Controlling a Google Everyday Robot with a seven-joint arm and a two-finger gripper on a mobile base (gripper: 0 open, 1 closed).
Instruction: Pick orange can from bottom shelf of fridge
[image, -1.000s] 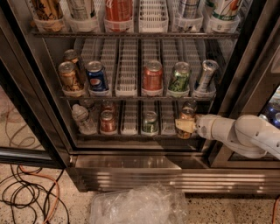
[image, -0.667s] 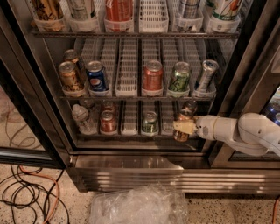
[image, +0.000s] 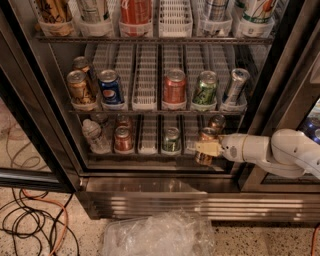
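Observation:
The fridge (image: 42, 95) stands open. Just off the right front of its bottom shelf (image: 148, 136) a copper-orange can (image: 205, 134) is held in my gripper, with a second alike can (image: 217, 121) just behind it. My gripper (image: 206, 148) reaches in from the right on a white arm. Its cream fingers (image: 208, 148) are closed across the middle of the front orange can, which is slightly forward of its lane.
The bottom shelf also holds a green can (image: 171, 140), two redder cans (image: 123, 139) and a plastic bottle (image: 93, 136). Several larger cans stand on the rack above. A steel base grille (image: 200, 202), a crumpled plastic bag (image: 157, 234) and cables (image: 30, 220) lie below.
The gripper and the orange can have shifted a little to the left and forward, away from the can behind.

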